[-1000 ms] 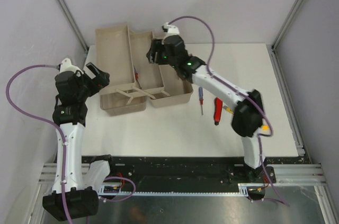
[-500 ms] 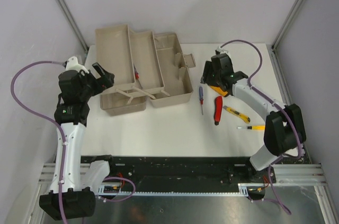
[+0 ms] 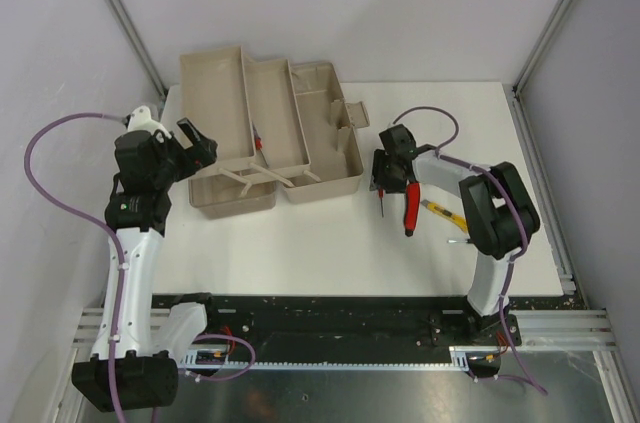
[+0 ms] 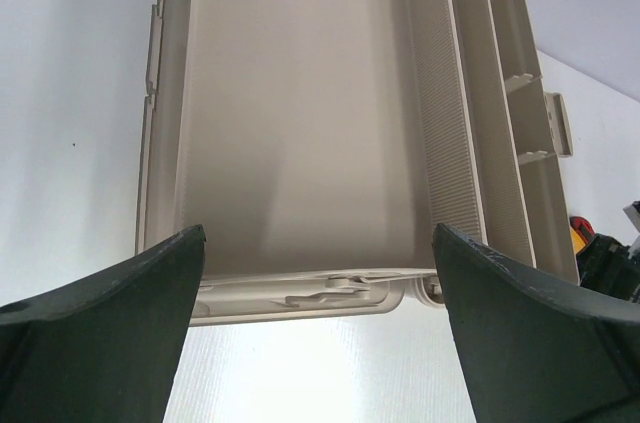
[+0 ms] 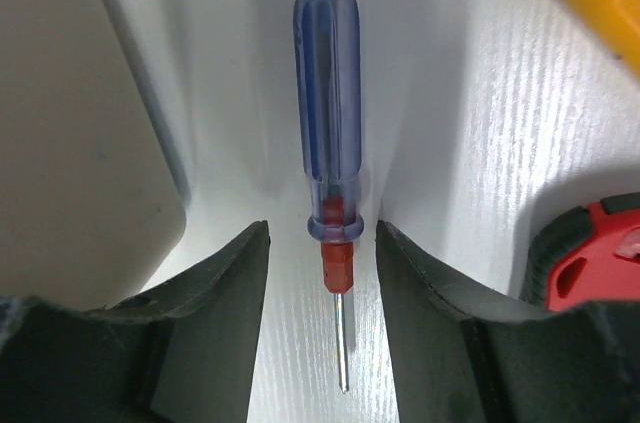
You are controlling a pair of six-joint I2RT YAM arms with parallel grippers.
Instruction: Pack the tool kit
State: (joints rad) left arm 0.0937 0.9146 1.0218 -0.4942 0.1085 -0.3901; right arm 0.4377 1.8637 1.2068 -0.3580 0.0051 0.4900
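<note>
The beige toolbox point(image 3: 300, 148) stands open at the back left, its cantilever trays spread. My left gripper point(image 3: 200, 146) is open and empty at the box's left end; the left wrist view shows its jaws point(image 4: 318, 243) wide apart facing a tray point(image 4: 300, 113). My right gripper point(image 3: 382, 181) is low over the table just right of the box. It is open, and its fingers straddle a blue-handled screwdriver point(image 5: 328, 143) lying flat, without touching it point(image 3: 379, 197). A red-handled tool point(image 3: 410, 208) lies next to it on the right.
A yellow utility knife point(image 3: 438, 210) and a yellow-handled screwdriver point(image 3: 462, 240) lie further right on the white table. The toolbox corner point(image 5: 80, 143) is close on the right gripper's left, and the red tool point(image 5: 590, 253) on its right. Grey walls enclose the table.
My right arm swung from above the toolbox trays to the table right of the box and came down around the blue screwdriver. My left arm barely moved.
</note>
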